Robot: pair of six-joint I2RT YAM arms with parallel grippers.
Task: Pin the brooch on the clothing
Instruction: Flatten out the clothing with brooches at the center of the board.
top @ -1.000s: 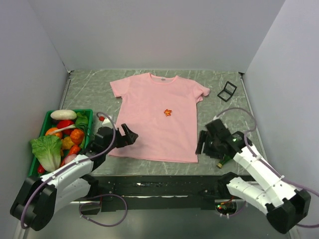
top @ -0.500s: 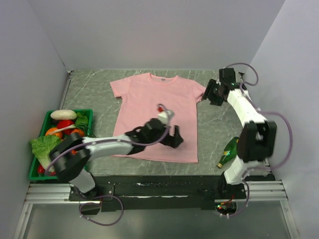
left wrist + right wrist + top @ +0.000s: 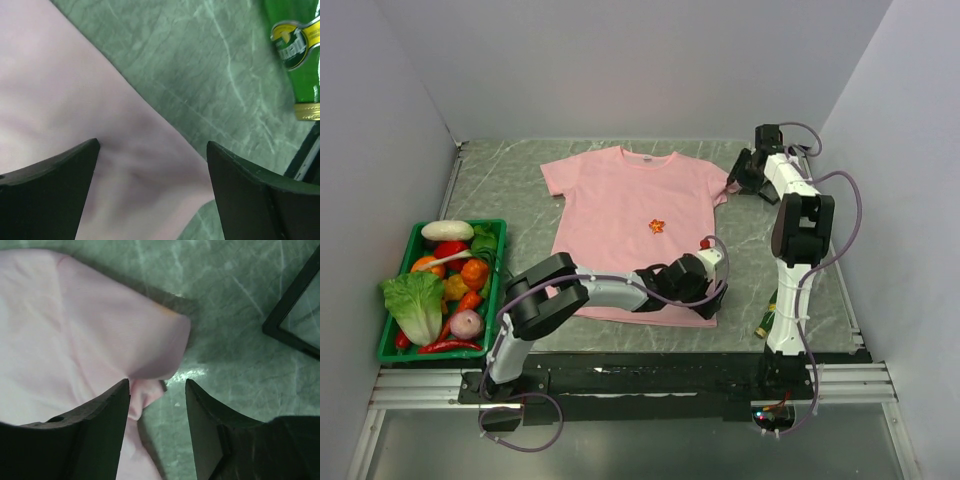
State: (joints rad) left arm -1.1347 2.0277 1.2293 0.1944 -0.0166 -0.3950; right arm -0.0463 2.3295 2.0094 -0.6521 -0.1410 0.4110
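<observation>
Left gripper [image 3: 152,150] gapes wide over the clothing [image 3: 620,200] at its near-right hem. Right gripper [image 3: 157,385] – jaws apart – straddles the far-right sleeve [image 3: 150,340]; the brooch [image 3: 657,226] lies mid-chest

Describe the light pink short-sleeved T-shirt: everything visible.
Light pink soft-fabric T-shirt, short sleeves, white neck label, spread flat on the green marbled table, collar at the far side. A small orange-red brooch sits mid-chest. Faint wrinkles near the hem. The left gripper hangs open over the near hem corner on the right arm's side; the right gripper straddles that side's sleeve edge, jaws apart.
</observation>
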